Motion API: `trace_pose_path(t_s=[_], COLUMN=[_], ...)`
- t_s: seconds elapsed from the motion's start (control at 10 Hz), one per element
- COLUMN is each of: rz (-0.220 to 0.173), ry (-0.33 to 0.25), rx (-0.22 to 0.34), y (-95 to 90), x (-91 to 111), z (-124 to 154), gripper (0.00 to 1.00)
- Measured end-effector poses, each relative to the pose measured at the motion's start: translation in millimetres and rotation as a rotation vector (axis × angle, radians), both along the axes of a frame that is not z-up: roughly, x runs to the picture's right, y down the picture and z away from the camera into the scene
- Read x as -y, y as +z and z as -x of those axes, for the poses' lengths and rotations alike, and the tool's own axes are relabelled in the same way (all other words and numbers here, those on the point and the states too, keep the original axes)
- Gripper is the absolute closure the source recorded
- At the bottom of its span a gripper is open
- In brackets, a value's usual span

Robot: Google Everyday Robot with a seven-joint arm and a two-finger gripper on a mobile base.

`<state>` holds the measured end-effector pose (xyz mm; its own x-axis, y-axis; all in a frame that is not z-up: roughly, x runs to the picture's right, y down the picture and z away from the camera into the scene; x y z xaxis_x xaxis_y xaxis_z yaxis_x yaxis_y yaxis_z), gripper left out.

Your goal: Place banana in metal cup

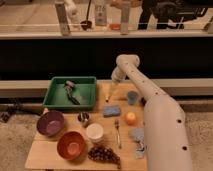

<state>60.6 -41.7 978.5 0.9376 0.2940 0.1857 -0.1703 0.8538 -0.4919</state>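
My arm reaches across the table's right side toward the far edge. Green tray sits at the far left corner, purple bowl and orange bowl along the left and near edges. The gripper hangs at the far edge, banana right at its tip; I can't tell whether the claw is gripping it or has let go. Metal cup sits mid-table, well apart.
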Motion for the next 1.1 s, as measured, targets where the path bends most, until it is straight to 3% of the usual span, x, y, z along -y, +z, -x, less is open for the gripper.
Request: trace_pose_path(t_s=[0.8,0.9,1.1], rz=[0.027,0.028,0.030], ry=[0.034,0.039,0.046], rx=[-0.015,-0.019,-0.017], y=[11.2,11.9,12.1], x=[-8.0,-8.2,-7.5], z=[-1.9,-2.8,-1.1], gripper=[0.20,0.24,0.42])
